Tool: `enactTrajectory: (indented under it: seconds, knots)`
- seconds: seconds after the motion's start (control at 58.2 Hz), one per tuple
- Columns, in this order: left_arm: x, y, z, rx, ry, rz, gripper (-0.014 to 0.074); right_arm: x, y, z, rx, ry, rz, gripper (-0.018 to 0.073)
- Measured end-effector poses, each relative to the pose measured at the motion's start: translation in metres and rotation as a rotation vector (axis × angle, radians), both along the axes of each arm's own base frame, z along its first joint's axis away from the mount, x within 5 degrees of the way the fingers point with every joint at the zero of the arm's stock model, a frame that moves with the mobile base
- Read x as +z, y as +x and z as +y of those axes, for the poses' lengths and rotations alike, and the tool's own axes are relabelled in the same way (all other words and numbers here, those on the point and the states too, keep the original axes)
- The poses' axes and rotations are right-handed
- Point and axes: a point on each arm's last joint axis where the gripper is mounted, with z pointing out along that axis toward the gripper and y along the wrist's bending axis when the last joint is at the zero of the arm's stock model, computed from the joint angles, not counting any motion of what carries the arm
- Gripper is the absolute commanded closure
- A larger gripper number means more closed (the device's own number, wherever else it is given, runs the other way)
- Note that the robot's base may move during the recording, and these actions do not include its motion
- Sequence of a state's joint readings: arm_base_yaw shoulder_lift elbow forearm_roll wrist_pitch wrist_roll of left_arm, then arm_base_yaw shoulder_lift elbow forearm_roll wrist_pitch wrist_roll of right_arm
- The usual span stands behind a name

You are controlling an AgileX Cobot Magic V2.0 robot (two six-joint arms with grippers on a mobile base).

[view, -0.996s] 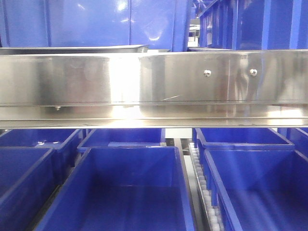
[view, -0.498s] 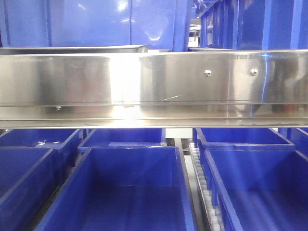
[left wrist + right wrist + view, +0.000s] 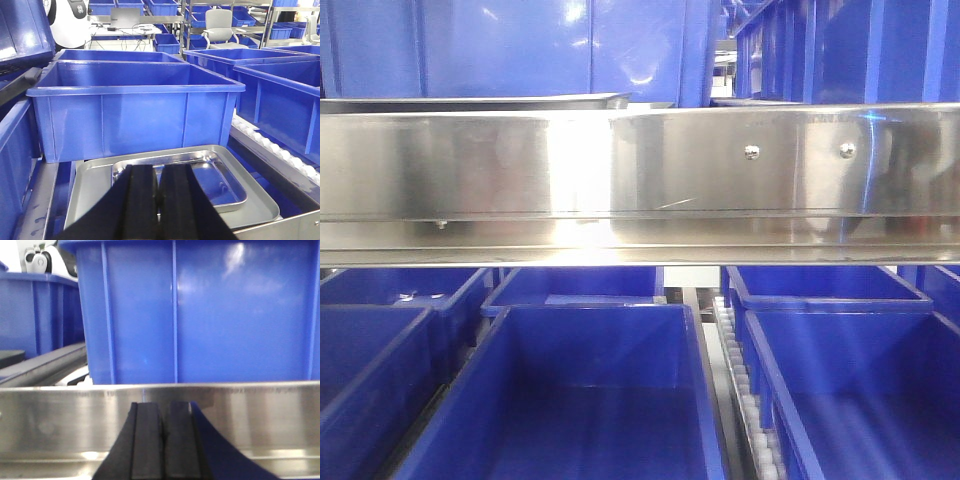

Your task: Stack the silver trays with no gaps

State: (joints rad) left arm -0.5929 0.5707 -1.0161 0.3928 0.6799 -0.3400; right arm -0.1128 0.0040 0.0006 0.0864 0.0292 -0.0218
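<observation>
**Small tray nested, seating to confirm**

While the left gripper (image 3: 158, 200) hovers with jaws closed and empty, we see 2 silver trays: the small tray (image 3: 210, 180) lies inside the large tray (image 3: 260, 205), near the blue bin (image 3: 135, 115). We should check its rim sits flat all round. The right gripper (image 3: 163, 440), jaws closed and empty, faces the steel rail (image 3: 250, 410).

Bright, even overhead lighting throughout. Front view: strong white glare on the rail (image 3: 580, 165), highlights on the bins (image 3: 570, 15), slight softness. Left wrist view: sharp background, trays (image 3: 235, 200) mirror blue; near fingers (image 3: 140, 200) dark, blurred. Right wrist view: generally soft.
</observation>
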Motion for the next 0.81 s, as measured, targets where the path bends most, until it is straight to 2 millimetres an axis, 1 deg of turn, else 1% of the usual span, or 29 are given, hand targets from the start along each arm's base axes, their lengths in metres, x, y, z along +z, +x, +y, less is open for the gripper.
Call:
enactTrajectory:
  seconds: [0.807]
  knots:
    - [0.0,0.0,0.0,0.0,0.0,0.0,0.0605,-0.0026,0.0002,0.0012,0.019,0.007,0.028,0.0638]
